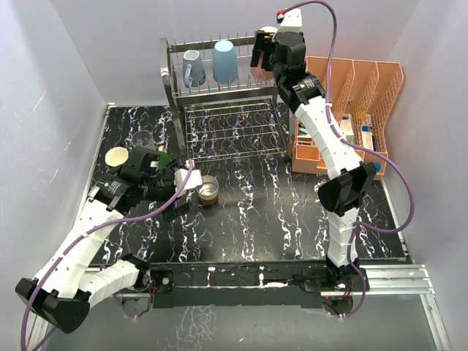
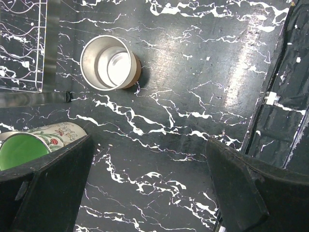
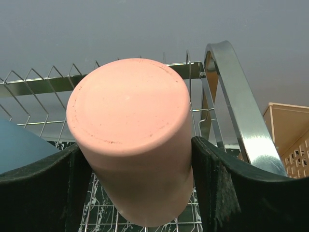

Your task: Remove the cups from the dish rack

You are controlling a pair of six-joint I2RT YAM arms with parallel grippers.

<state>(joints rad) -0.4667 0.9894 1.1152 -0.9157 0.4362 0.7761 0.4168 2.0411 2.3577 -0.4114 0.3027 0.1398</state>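
Note:
A salmon-pink tumbler stands upside down at the right end of the dish rack's upper tier. My right gripper has a finger pressed on each side of it. To its left on that tier are a light-blue tumbler and a grey-blue mug. On the table at the left stand a brownish metal cup, a green mug, a cream cup and a clear glass. My left gripper hangs open over bare table beside the metal cup.
An orange slotted organizer holding small boxes stands right of the rack, close to my right arm. The rack's curved silver side frame rises just right of the right fingers. Grey walls enclose the table on three sides.

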